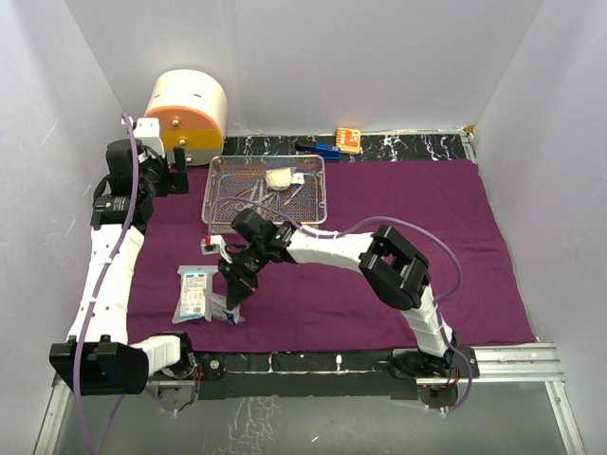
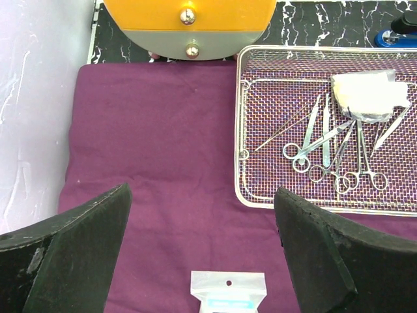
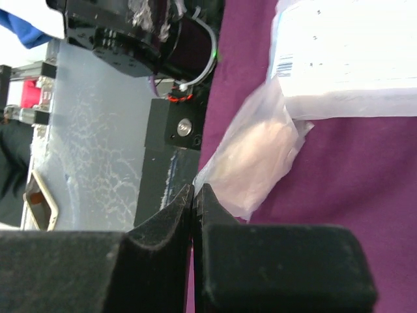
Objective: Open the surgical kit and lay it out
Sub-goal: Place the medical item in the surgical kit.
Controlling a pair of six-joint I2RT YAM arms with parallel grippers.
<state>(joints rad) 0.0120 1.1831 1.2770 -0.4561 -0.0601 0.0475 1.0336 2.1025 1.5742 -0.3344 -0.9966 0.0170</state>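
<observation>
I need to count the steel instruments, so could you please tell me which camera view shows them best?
The left wrist view: the instruments lie close and sharp in the mesh tray, ring handles distinct. In the top external view the instruments are only small silver lines; the right wrist view misses them.

The cloth wrap [image 1: 398,246] lay spread over the desk [image 1: 408,147]. On its rear left sat the mesh tray [image 1: 211,190], holding instruments [image 1: 261,196] and gauze [image 1: 281,178]. The round drum [image 1: 187,114] stood behind and left of the tray. Near the front left, a flat packet [image 1: 194,292] lay on the cloth, with a smaller packet [image 1: 230,313] just to its right.
</observation>
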